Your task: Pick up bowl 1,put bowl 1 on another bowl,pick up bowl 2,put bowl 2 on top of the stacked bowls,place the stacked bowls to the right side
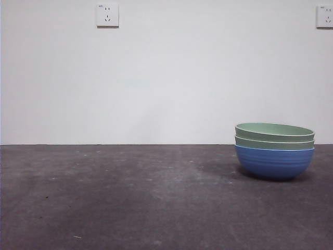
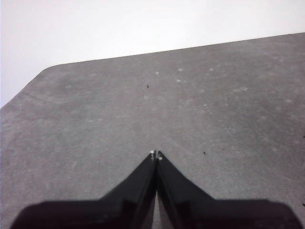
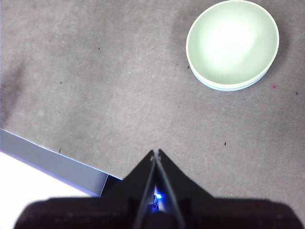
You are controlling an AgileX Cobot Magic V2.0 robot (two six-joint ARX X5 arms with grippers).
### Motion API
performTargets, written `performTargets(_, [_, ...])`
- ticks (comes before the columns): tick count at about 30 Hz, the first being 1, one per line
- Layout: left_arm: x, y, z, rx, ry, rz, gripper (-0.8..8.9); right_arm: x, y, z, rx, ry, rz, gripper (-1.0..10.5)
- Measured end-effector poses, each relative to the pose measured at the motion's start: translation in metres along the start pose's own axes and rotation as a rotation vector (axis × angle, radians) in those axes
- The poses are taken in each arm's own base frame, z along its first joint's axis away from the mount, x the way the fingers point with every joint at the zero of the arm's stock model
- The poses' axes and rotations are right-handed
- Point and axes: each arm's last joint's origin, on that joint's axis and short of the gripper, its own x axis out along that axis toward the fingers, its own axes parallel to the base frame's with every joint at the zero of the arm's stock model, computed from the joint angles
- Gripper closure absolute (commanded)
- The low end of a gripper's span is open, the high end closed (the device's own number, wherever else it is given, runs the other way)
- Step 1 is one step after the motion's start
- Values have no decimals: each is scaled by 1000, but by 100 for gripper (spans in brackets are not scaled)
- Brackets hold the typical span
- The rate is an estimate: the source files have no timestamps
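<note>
The stacked bowls (image 1: 274, 150) stand on the dark table at the right in the front view: the blue ridged bowl (image 1: 274, 162) at the bottom with two pale green bowls (image 1: 274, 136) nested in it. From above, the right wrist view shows the top green bowl (image 3: 232, 43) with a thin blue edge under it. My right gripper (image 3: 156, 152) is shut, high over the table and well apart from the stack. My left gripper (image 2: 156, 154) is shut over bare table, with no bowl in its view. Neither arm shows in the front view.
The grey table top (image 1: 130, 198) stretches left of the stack. Behind it is a white wall with two sockets (image 1: 107, 15). The table's edge (image 3: 52, 162) shows beside my right gripper, and its rounded far corner (image 2: 45, 71) in the left wrist view.
</note>
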Motion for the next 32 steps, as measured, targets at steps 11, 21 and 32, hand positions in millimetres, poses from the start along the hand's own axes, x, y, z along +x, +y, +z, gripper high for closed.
performTargets(11, [0, 0, 0, 0, 0, 0, 817, 0, 0, 0, 0, 0, 0, 944])
performTargets(21, [0, 0, 0, 0, 0, 0, 817, -2, -1, 0, -16, -20, -26, 944])
performTargets(32, [0, 0, 0, 0, 0, 0, 817, -36, -1, -38, -127, -616, -74, 944])
